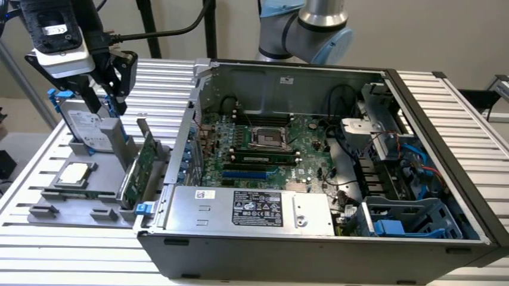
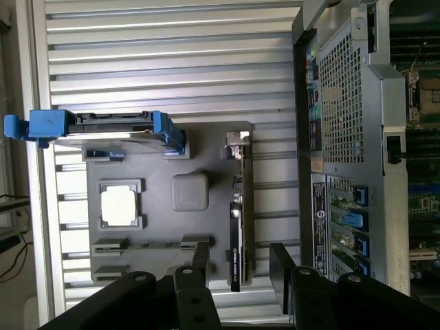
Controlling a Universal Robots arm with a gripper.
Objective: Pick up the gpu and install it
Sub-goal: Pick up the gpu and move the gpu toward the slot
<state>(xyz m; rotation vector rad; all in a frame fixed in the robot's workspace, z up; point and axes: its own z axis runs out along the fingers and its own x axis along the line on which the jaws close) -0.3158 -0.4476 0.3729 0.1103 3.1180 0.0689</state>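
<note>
Gripper (image 1: 104, 95) at upper left of the exterior view, jaws open, empty. Graphics card (image 1: 145, 159) stands on edge in its holder (image 1: 71, 210), left of the case (image 1: 318, 250). Risk, as I judge it: a skewed descent clips the hard drive (image 1: 87, 128) beside it.

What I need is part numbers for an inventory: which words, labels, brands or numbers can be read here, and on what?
No text can be read for certain.
power supply label: print and marks too small to read.
white sticker beside it: blurred.
hard drive label: unreadable.
rear panel label on the computer case: too small to read.
</note>
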